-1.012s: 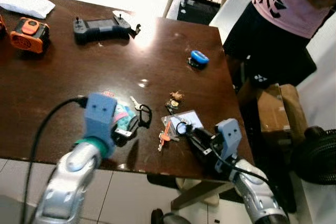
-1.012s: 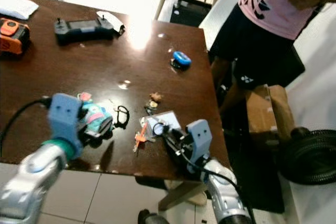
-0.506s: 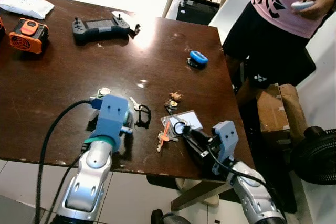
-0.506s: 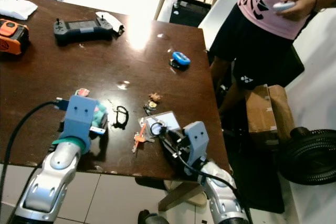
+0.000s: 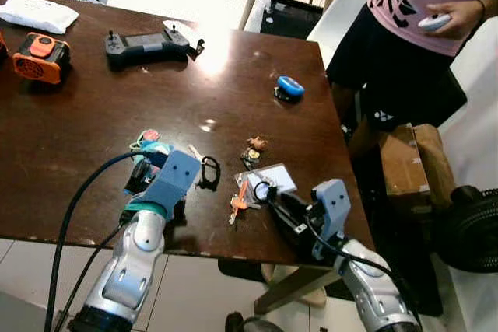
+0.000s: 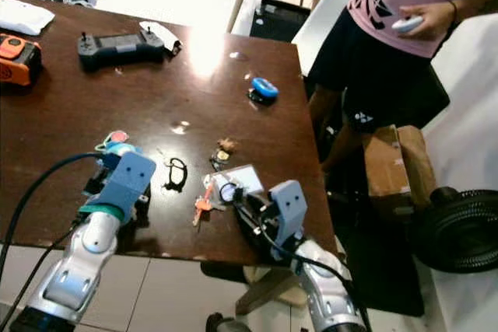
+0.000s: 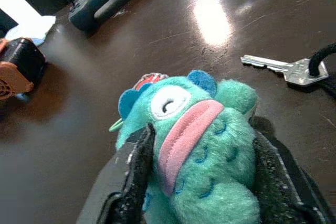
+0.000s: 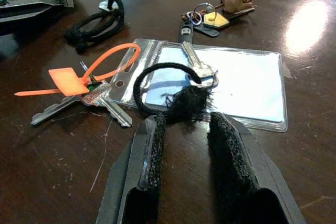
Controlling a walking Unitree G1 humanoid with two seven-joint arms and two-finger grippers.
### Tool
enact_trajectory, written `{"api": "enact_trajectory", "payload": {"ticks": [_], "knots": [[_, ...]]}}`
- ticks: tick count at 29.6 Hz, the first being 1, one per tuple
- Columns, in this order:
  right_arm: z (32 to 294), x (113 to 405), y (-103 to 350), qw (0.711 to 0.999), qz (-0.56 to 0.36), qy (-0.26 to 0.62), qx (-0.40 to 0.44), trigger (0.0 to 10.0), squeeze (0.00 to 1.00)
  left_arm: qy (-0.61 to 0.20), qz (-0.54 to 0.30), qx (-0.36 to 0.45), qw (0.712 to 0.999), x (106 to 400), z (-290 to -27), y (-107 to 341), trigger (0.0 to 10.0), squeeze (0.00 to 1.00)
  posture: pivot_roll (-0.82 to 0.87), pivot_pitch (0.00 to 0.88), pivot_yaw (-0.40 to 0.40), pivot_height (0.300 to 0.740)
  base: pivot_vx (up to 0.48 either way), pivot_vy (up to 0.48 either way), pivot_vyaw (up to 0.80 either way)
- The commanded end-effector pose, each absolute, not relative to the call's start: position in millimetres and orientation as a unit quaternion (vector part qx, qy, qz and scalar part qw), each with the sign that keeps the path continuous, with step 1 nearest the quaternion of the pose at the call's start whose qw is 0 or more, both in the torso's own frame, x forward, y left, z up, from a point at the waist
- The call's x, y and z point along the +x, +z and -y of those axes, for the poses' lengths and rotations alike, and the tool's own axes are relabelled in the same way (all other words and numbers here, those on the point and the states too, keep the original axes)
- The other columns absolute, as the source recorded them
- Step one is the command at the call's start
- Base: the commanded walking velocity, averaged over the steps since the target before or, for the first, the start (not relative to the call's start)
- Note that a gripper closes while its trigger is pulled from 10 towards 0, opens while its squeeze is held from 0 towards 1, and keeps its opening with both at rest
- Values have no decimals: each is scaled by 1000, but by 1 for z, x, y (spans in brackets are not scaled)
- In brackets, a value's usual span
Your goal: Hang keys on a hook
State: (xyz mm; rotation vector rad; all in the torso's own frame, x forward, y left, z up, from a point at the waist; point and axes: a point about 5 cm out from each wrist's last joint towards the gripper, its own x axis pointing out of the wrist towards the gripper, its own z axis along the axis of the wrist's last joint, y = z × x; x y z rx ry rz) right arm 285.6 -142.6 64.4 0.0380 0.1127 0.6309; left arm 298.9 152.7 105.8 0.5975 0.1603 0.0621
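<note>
A teal plush keychain point(image 7: 199, 145) with a pink mouth sits between the fingers of my left gripper point(image 5: 144, 170), which is shut on it at the table's near side. Beside it lies a silver key point(image 7: 286, 69) on a black lanyard point(image 5: 208, 170). My right gripper point(image 8: 188, 118) rests low on the table, its tips open just short of the frayed knot of a black cord loop point(image 8: 157, 72). That loop is tied to a silver key point(image 8: 197, 64) lying on a clear badge holder point(image 8: 236, 87). Keys with an orange tag point(image 8: 100, 95) lie next to it.
A brown figurine keychain point(image 5: 254, 145), a blue object point(image 5: 289, 87), a black handheld controller point(image 5: 144, 43), an orange device point(image 5: 35, 56) and a white bag point(image 5: 39, 13) lie on the dark table point(image 5: 78, 114). A person point(image 5: 420, 29) stands at its far right corner.
My left arm has dropped and swung, so the plush now shows beyond its wrist. The right gripper has stayed at the cord loop. The person's hand has lowered.
</note>
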Motion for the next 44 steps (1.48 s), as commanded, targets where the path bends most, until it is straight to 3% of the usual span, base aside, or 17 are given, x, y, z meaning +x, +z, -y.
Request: {"api": "enact_trajectory", "payload": {"ticks": [1,22,23,25,26,27,28,29,30,32,36,44], "knots": [[147,275,46,949,-100,298,29,10000,0,24,-205,305,930,280,-168,55,0,0,-105,140,-89,740,0,0,0],[144,277,49,951,-91,292,43,10000,0,19,-146,271,951,287,-168,70,0,0,-95,138,-80,740,0,0,0],[143,283,60,954,-69,286,62,10000,0,2,-92,208,974,292,-159,92,0,0,-95,130,-80,740,0,0,0],[143,283,60,954,-69,286,62,10000,0,2,-92,208,974,292,-159,92,0,0,-95,130,-80,740,0,0,0],[141,289,75,955,-40,282,84,10000,0,-34,-10,122,992,296,-147,127,0,0,-95,127,-79,740,0,0,0],[141,289,75,955,-40,282,84,10000,0,-34,-10,122,992,296,-147,127,0,0,-95,127,-79,740,0,0,0],[140,297,97,953,-1,280,112,10000,0,-63,101,61,991,297,-141,177,10000,0,-95,123,-84,740,0,0,0],[140,302,111,951,24,281,129,10000,0,-84,174,29,981,293,-139,210,10000,0,-93,123,-85,740,0,0,0],[140,302,111,951,24,281,129,10000,0,-84,174,29,981,293,-139,210,10000,0,-93,123,-85,740,0,0,0],[138,307,129,947,60,281,146,10000,0,-110,241,71,962,289,-132,239,10000,0,-82,115,-89,740,0,0,0],[133,308,126,950,64,273,137,10000,0,-102,236,139,956,295,-128,218,10000,0,-92,94,-89,740,0,0,0],[122,298,119,962,84,245,89,10000,0,-115,186,103,970,288,-118,188,10000,0,-91,67,-88,740,0,0,0]]}}
